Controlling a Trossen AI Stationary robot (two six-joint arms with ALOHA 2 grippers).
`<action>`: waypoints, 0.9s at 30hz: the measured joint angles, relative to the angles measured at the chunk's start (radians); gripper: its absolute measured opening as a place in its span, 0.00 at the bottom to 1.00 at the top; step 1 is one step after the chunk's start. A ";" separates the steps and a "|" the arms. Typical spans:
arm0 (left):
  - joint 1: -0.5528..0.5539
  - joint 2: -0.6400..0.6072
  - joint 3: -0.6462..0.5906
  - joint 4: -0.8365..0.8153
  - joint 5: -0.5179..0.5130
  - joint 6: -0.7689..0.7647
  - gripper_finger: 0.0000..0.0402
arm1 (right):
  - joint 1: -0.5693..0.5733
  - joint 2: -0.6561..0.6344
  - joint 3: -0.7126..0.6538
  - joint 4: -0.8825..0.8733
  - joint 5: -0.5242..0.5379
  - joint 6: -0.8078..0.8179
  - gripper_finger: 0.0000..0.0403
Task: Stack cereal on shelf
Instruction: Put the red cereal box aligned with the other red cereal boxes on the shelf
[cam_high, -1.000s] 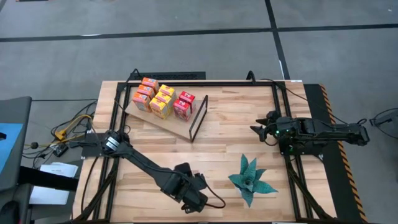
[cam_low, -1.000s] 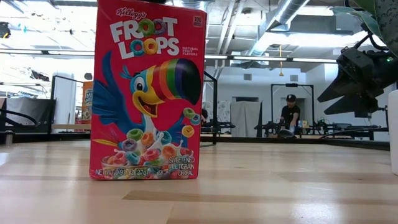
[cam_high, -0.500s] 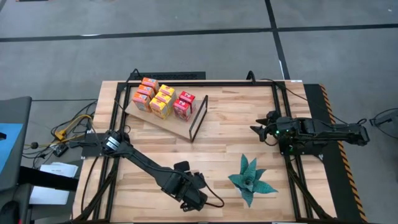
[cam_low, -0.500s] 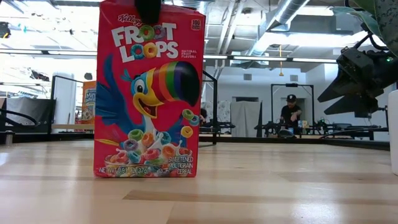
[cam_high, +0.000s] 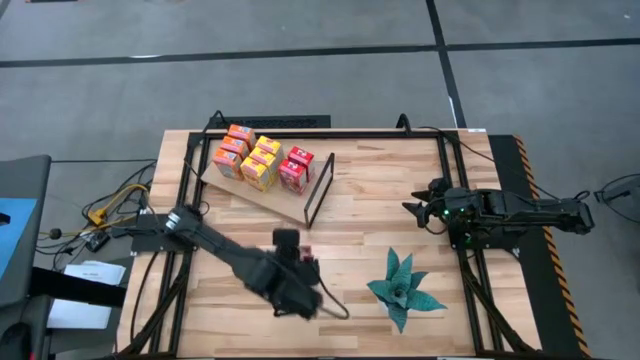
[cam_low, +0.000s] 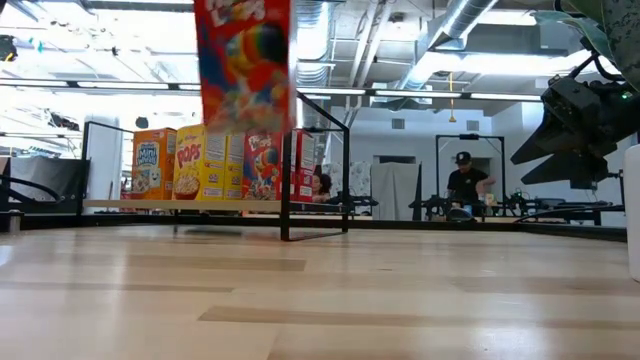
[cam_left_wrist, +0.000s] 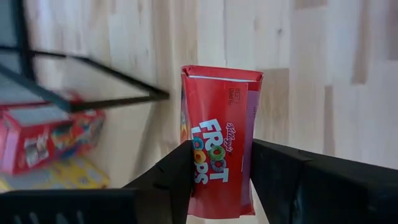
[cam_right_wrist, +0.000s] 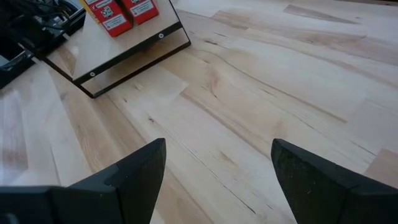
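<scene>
My left gripper (cam_high: 295, 248) is shut on a red Froot Loops cereal box (cam_left_wrist: 219, 124), which hangs high above the table in the low view (cam_low: 245, 60). The shelf (cam_high: 262, 197), a light wooden board with a black frame (cam_high: 318, 190) at its right end, lies at the far left. Several red, orange and yellow cereal boxes (cam_high: 258, 160) stand on it, upright on their bottoms (cam_low: 215, 160). My right gripper (cam_high: 410, 210) waits open at the table's right side, holding nothing (cam_right_wrist: 217, 168). My left gripper pinches the box's logo end (cam_left_wrist: 205, 180) between its two fingers, one on each of two opposite faces. The fingers slant down from above. The box hangs below them, lengthwise along the fingers, with its lower end (cam_low: 247, 125) clear of the table.
A teal artificial plant (cam_high: 402, 288) lies on the table near the front, right of my left gripper. Bare wooden tabletop (cam_high: 370, 190) stretches between the shelf's frame and my right arm. Black rails (cam_high: 445, 150) run along the table's edges. A person (cam_low: 462, 185) stands far behind.
My left gripper has taken hold of the red box, which stood upright near the table's near edge. It has lifted the box clear and carried it toward the far edge and the shelf, rolling its wrist.
</scene>
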 joint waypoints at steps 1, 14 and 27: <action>0.019 -0.030 -0.020 0.009 0.027 0.032 0.32 | 0.000 0.000 0.000 0.000 0.000 0.000 0.79; 0.269 -0.428 -0.340 0.029 0.114 0.383 0.32 | -0.003 0.000 0.000 0.000 0.006 -0.004 0.79; 0.592 -0.504 -0.529 0.233 0.370 0.957 0.32 | -0.003 0.000 0.000 0.001 0.039 0.000 0.79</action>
